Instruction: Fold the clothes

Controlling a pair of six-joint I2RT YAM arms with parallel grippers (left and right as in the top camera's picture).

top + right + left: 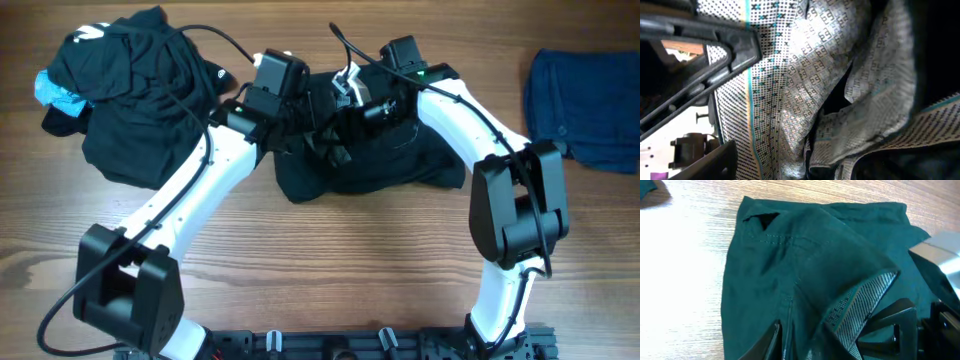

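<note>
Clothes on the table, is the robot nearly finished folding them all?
Not nearly. One navy piece lies flat at the side, maybe done. The black shorts are in the middle, pinched by the left hand, with the right hand open over them. The black pile is left, all crumpled.

Navy garment [585, 105] cut by right edge, light-blue piece [52, 90] half buried

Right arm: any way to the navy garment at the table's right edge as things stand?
Probably yes: only bare table lies between the right arm, over the black shorts, and the navy garment. Stretch unproven.
</note>
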